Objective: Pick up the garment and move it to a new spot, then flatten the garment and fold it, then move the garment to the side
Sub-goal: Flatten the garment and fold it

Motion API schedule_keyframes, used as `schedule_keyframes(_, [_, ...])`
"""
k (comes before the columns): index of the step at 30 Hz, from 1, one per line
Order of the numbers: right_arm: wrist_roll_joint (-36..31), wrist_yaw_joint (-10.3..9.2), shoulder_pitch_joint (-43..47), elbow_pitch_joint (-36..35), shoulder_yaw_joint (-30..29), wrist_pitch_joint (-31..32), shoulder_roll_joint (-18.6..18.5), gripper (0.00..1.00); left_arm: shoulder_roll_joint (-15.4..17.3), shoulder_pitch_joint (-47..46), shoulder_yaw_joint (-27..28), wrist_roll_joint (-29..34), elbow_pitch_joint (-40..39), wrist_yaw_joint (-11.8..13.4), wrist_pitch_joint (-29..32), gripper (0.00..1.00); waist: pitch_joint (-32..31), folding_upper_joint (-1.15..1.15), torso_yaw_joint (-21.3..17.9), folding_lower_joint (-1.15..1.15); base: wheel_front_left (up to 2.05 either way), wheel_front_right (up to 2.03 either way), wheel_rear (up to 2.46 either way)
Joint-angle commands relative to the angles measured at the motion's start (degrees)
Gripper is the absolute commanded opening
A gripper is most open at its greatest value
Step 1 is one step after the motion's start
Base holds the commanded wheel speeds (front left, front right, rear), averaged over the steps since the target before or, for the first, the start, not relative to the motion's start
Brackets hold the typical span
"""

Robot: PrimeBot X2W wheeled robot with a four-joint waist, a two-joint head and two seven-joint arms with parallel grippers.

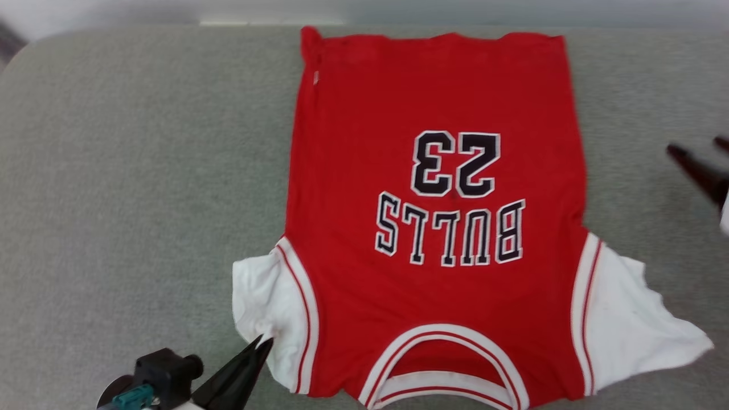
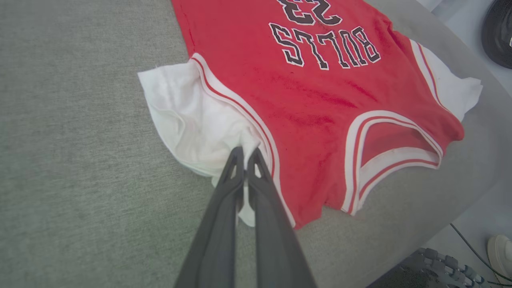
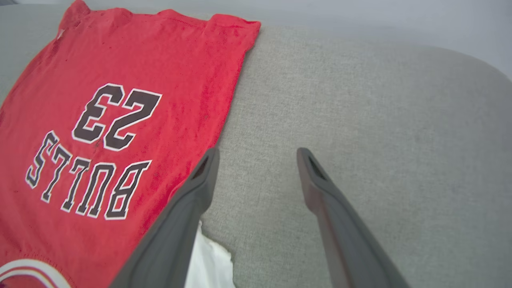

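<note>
garment (image 1: 438, 171), one, sleeve (image 2: 188, 120) in clenched left end effector (image 2: 245, 154); right end effector (image 3: 258, 154) released

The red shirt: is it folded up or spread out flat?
Spread out, not folded. The garment lies open on the grey surface, lettering up, both white sleeves sticking out; the left one is rumpled.

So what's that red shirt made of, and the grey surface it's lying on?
The red shirt looks like matte knit fabric, probably cotton or a blend: it creases and drapes at the white sleeves. The grey surface looks like woven upholstery cloth over padding, judging by its fine speckled weave and rounded edge.
</note>
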Motion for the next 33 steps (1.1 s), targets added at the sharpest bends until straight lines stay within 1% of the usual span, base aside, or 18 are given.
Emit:
schedule_keyframes(1, [-2.8, -0.02, -7.59, 3.27, -1.26, 5.67, 1.18, 1.0, -0.62, -2.82, -1.23, 0.78, -1.63, -0.56, 0.66, 0.0, 6.35, -0.01, 6.42, -0.01, 0.0, 0.0, 0.0])
schedule_keyframes(3, [-5.75, -0.02, -13.6, 6.14, -3.24, 8.98, 1.84, 1.0, -1.06, -4.34, -2.26, 1.24, -2.46, -1.08, 0.93, 0.0, 8.48, -0.01, 8.57, -0.01, 0.0, 0.0, 0.0])
schedule_keyframes(8, [-14.7, -0.02, -24.87, 13.05, -6.71, 16.94, 3.13, 1.0, -2.78, -7.63, -4.53, 1.7, -3.31, -1.58, 0.71, 0.0, 12.48, -0.01, 13.52, -0.01, 0.0, 0.0, 0.0])
schedule_keyframes(13, [-22.32, -0.02, -32.9, 18.59, -10.88, 20.37, 3.96, 1.0, -4.13, -9.94, -6.38, 1.8, -3.34, -2.13, -0.04, 0.0, 15.47, -0.01, 17.6, -0.01, 0.0, 0.0, 0.0])
schedule_keyframes(15, [-24.88, -0.02, -34.94, 20.22, -11.96, 21.04, 3.67, 1.0, -4.6, -10.8, -6.98, 1.63, -3.2, -2.33, -0.48, 0.0, 16.39, -0.01, 18.92, -0.01, 0.0, 0.0, 0.0])
schedule_keyframes(19, [-28.67, -0.02, -36.69, 22.71, -13.92, 22.22, 3.35, 1.0, -5.13, -11.74, -7.85, 1.34, -2.34, -2.51, -1.46, 0.0, 17.81, -0.01, 21.01, -0.01, 0.0, 0.0, 0.0])
schedule_keyframes(22, [-31.42, -0.02, -36.41, 23.7, -14.73, 23.46, 3.18, 1.0, -5.42, -12.39, -8.47, 1.1, -1.68, -2.75, -2.17, 0.0, 18.56, -0.01, 22.21, -0.01, 0.0, 0.0, 0.0])
schedule_keyframes(25, [-32.17, -0.02, -34.83, 24.16, -15.35, 24.09, 3.45, 1.0, -5.65, -13.05, -9.08, 0.69, -0.94, -2.89, -2.94, 0.0, 19.2, -0.01, 23.1, -0.01, 0.0, 0.0, 0.0])
schedule_keyframes(28, [-32.29, -0.01, -32.04, 24.47, -14.6, 24.32, 3.32, 1.0, -5.7, -13.51, -9.37, 0.43, -0.21, -2.99, -3.68, 0.0, 19.63, -0.01, 23.68, -0.01, 0.0, 0.0, 0.0])
schedule_keyframes(31, [-31.91, -0.01, -29.83, 24.76, -14.57, 25.52, 3.06, 1.0, -5.75, -14.32, -9.53, 0.73, 0.24, -3.08, -5.71, 0.0, 19.78, -0.01, 23.98, -0.01, 0.0, 0.0, 0.0])
schedule_keyframes(32, [-31.83, -0.01, -29.26, 24.83, -14.69, 26.19, 3.01, 0.89, -5.67, -14.43, -9.63, 0.64, 0.5, -3.13, -6.12, 0.0, 19.79, -0.01, 24.0, -0.01, 0.0, 0.0, 0.0])
schedule_keyframes(33, [-31.77, -0.01, -28.69, 24.74, -14.77, 26.63, 3.02, 0.45, -5.55, -14.52, -9.73, 0.56, 0.78, -3.17, -6.38, 0.0, 19.79, -0.01, 23.98, -0.01, 0.0, 0.0, 0.0])
